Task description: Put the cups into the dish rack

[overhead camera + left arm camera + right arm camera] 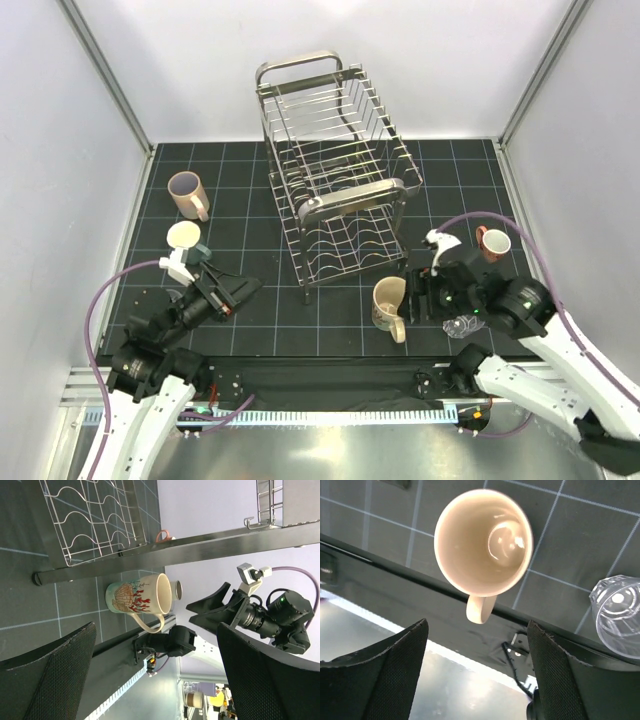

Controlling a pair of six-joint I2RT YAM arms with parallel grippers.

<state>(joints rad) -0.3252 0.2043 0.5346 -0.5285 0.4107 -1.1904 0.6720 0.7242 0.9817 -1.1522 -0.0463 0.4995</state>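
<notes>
On desk (250, 200), four mugs: pink mug (187, 193), cream mug (183, 236), patterned mug (388, 303), red-brown mug (493, 242); two tumblers (462, 325); one dish rack (335, 180). Left hand (240, 293), right hand (413, 297) both wide, gripping nothing.

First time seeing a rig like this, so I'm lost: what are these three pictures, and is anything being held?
Two robot arms stand side by side. The overhead picture shows both; the other two come from a camera on each wrist. On the black mat stand, among others, a steel dish rack, a pink mug, a red-brown mug and a clear glass. The left tool and right tool are open, holding nothing; the right one faces a cream mug.
</notes>
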